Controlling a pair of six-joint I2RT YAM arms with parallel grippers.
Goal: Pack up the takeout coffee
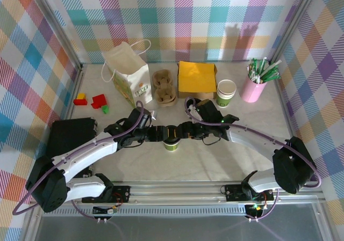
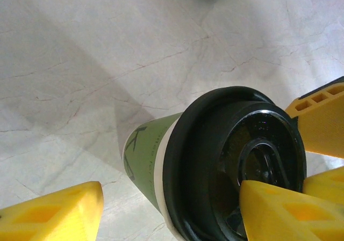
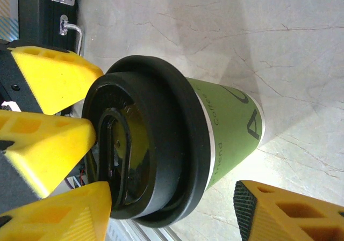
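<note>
The left gripper (image 2: pixel 172 198) and right gripper (image 3: pixel 172 198) are both open round the cup (image 1: pixel 171 143) — not squeezing. A bump on the lid (image 2: pixel 215 144) could tip it — coffee spills.

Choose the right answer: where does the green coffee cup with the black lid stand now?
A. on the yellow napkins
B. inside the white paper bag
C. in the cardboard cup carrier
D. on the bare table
D: the coffee cup stands upright on the table, nearer the arms than the paper bag and the cardboard carrier.
</note>
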